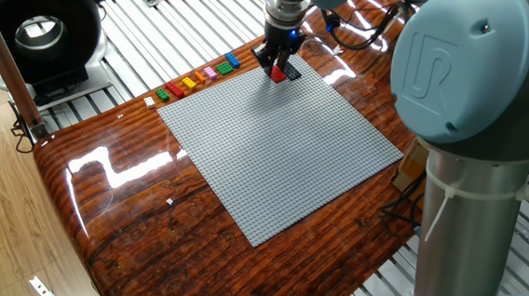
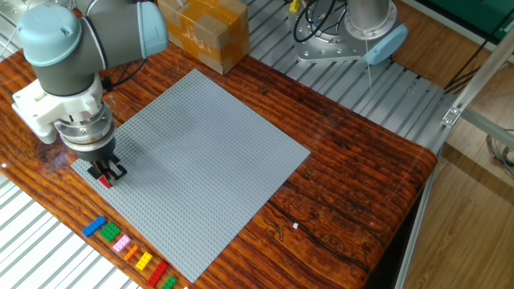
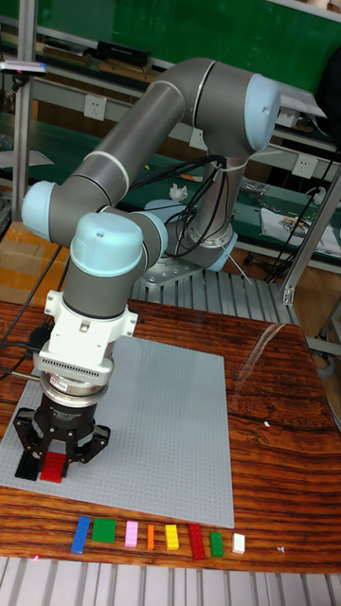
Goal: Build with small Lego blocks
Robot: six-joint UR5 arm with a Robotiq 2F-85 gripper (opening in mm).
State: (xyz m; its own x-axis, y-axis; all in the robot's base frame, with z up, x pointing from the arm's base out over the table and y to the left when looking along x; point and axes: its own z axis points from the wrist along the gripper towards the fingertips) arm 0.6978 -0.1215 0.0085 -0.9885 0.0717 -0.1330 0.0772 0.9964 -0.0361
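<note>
- The gripper [image 3: 55, 461] stood at the left corner of the grey baseplate [image 3: 170, 426] in the tall fixed view, its fingers down around a red brick [image 3: 55, 464] with a black piece [image 3: 28, 465] just beside it; whether the fingers pinched the red brick or merely flanked it could not be told.
- Along the bench [image 3: 275, 473] edge, just off the baseplate, lay a row of loose small Lego blocks, left to right: blue [image 3: 82, 534], green [image 3: 104, 532], pink [image 3: 131, 534], orange [image 3: 150, 537], yellow [image 3: 171, 537], a longer red one [image 3: 196, 541], a small green one [image 3: 217, 543] and a white one [image 3: 239, 543].
- Judged from their look, the blocks were light, rigid and smooth plastic, likely to slip or tip in a loose grip; the two long flat sides offered the best hold, squarely, with studs upward.
- A cardboard box [image 2: 201, 32] stood beyond the baseplate in the other fixed view; it was closed, its contents hidden.
</note>
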